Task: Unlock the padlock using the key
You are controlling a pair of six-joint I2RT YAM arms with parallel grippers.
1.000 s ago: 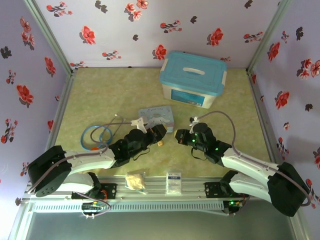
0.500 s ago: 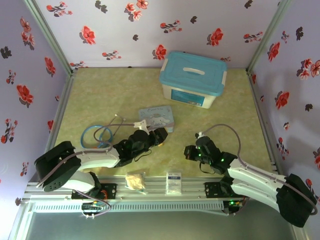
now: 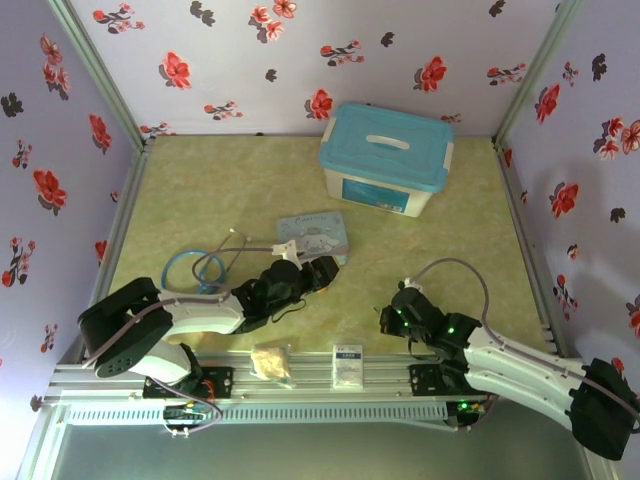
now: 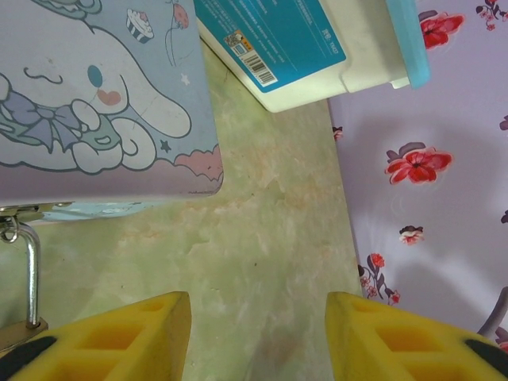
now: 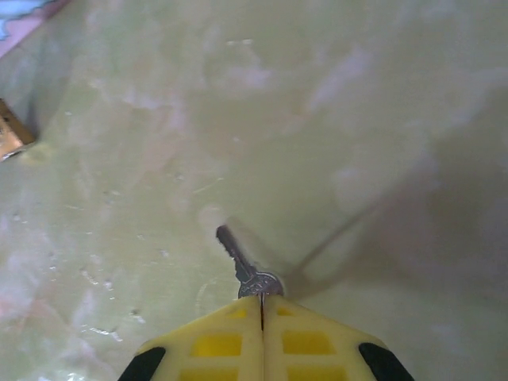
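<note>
R jaws clenched on key (image 5: 240,260), blade out over table (image 5: 357,119) | L jaws apart, nothing between | padlock (image 4: 20,332) just beside L finger, by cartoon tin (image 4: 95,95) | prog: key in hand, well apart from lock; insert + turn remaining

Table top (image 3: 220,180): pale green, marbled, scuffed. Reference: cartoon tin (image 3: 313,235), lying flat near the centre. Blue-lidded storage box (image 3: 385,158) beyond the tin and to its right, apart from it. Blue-tubed stethoscope (image 3: 200,268) coiled left of the tin. Brass padlock (image 5: 12,139) on the surface just beside the tin's near edge; contact unclear.
</note>
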